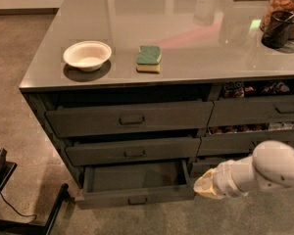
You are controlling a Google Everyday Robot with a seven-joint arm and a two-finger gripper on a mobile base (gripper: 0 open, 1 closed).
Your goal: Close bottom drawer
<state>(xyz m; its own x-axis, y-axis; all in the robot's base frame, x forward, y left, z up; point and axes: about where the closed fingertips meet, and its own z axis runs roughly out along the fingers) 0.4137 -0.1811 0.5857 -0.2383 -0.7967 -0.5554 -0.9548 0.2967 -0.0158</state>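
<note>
The bottom drawer (136,198) is the lowest wide drawer of the dark grey-brown cabinet. It stands pulled out, with its empty inside showing and a small loop handle at the centre of its slim front. My gripper (204,185) is the cream-coloured tip of my white arm (264,172). It sits low at the right, just beside the open drawer's right front corner. Two taller wide drawers (131,118) above it are pushed in.
On the grey countertop (196,38) are a white bowl (87,55), a green and yellow sponge (149,58) and a dark cup (279,29) at the far right. A similarly wide drawer stack (264,114) adjoins on the right. A black frame (19,214) stands on the floor at lower left.
</note>
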